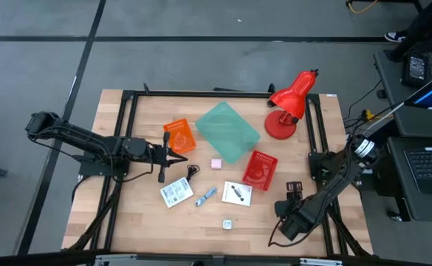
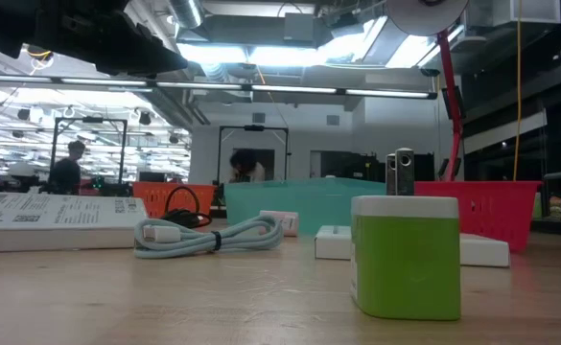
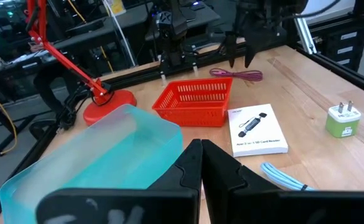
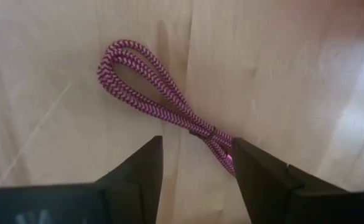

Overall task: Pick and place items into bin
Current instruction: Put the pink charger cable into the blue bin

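Observation:
My right gripper [image 4: 197, 165] is open and points down over the maroon cable [image 4: 157, 84], a braided loop lying flat on the wood at the table's right near side [image 1: 295, 186]. Its fingers stand on either side of the cable's bound end. My left gripper [image 3: 200, 155] is shut and empty. It hovers by the orange bin [image 1: 179, 137], above the black coiled cable [image 1: 192, 171]. A white packet [image 1: 176, 193], a pale blue cable [image 1: 206, 196], a white card [image 1: 237, 193], a pink cube [image 1: 216, 164] and a small green-white charger [image 1: 227, 223] lie loose on the table. My right gripper comes from above with its fingers across the maroon cable's bound end [image 4: 214, 138], which lies on the table close to one finger [image 4: 256, 174]. I cannot tell whether that finger touches it.
A teal bin [image 1: 227, 131] and a red basket [image 1: 260, 169] stand mid-table, and a red desk lamp [image 1: 289, 103] stands at the far right. A black frame [image 1: 201, 94] runs along the table's edges. Bare wood lies along the near edge.

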Controlling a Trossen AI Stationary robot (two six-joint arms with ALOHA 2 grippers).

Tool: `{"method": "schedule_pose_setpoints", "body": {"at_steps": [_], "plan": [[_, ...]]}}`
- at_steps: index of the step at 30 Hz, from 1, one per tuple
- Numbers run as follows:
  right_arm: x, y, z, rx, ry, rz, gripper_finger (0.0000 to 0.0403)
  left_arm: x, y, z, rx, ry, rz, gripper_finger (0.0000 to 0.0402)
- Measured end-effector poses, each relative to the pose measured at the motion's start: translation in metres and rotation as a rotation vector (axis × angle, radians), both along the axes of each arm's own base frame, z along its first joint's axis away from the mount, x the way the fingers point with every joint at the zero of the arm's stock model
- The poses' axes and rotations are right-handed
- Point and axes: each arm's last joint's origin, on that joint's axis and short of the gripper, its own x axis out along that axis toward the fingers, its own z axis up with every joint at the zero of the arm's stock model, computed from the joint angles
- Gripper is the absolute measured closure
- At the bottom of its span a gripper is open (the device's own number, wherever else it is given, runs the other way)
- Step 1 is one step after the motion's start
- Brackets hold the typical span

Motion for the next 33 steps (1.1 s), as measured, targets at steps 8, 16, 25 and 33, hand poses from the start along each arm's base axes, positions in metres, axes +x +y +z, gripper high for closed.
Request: {"method": "schedule_pose_setpoints", "body": {"at_steps": [8, 16, 25, 33], "plan": [[0.001, 0.001, -0.01, -0.025, 0.033, 0.01, 0.0232, 0.0, 0.0, 0.0, 0.0, -0.001, 0.0, 0.04], [0.013, -0.007, -0.015, -0.004, 0.045, -0.004, 0.0232, 0.0, 0.0, 0.001, -0.001, -0.006, 0.0, 0.04], [0.014, -0.021, -0.032, 0.103, 0.102, -0.034, 0.0232, 0.0, 0.0, 0.0, -0.001, -0.006, 0.0, 0.04], [0.017, -0.022, -0.032, 0.124, 0.117, -0.047, 0.0242, 0.0, 0.0, 0.0, -0.001, -0.006, 0.0, 0.04]]}}
